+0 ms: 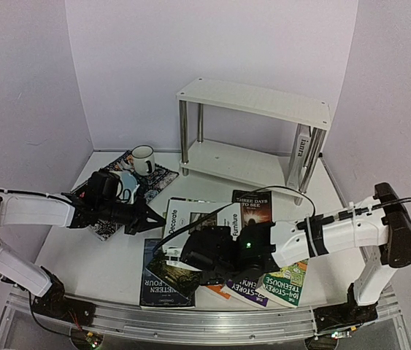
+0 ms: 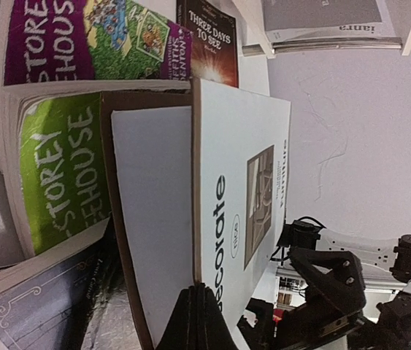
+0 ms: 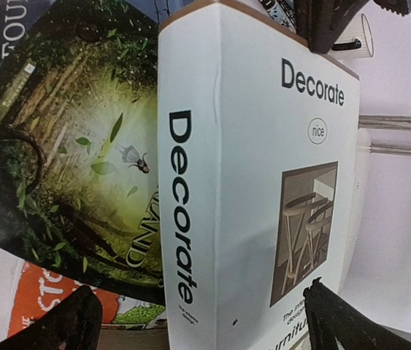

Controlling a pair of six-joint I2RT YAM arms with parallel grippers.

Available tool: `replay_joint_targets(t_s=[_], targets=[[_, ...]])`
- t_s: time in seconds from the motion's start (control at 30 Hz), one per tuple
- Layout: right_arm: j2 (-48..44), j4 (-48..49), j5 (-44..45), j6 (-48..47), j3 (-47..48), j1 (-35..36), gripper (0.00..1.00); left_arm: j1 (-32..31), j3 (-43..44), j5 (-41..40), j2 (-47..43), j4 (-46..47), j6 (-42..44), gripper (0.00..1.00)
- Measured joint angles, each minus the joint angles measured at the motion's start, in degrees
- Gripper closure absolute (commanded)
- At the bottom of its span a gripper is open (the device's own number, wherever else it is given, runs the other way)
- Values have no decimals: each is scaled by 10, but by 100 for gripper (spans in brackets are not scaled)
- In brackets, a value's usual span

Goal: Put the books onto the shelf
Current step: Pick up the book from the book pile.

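Note:
A big white book titled "Decorate" [image 1: 194, 215] [image 2: 242, 168] [image 3: 263, 182] lies cover up on top of the pile of books. My left gripper [image 1: 155, 221] [image 2: 198, 288] is shut, its tips pressed against the book's far edge. My right gripper [image 1: 187, 255] [image 3: 198, 292] is open wide and straddles the near end of the book, spine side and cover side. Under it lie a forest-cover book [image 3: 81, 146], a green one [image 1: 287, 281] [image 2: 63, 168], a purple one [image 2: 88, 40] and "Three Days to See" [image 1: 251, 206]. The white shelf [image 1: 256, 102] stands behind.
A grey book [image 1: 304, 149] stands upright at the shelf's right end. A white mug [image 1: 143, 159] sits on a dark patterned placemat [image 1: 163, 177] at the back left. A dark blue book [image 1: 154, 284] lies near the front edge.

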Motion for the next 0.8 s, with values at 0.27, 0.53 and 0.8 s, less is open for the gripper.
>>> replay_joint_targets(t_s=[0.27,0.53,0.8], targets=[[45,52,110,-56,1,15,6,0,23,12,-12,1,-28,100],[78,145,203,-116,1,16,25,0,24,16,-13,1,-44,100],[86,235,250,-170,-29,19,61,0,24,14,-25,1,-58,91]])
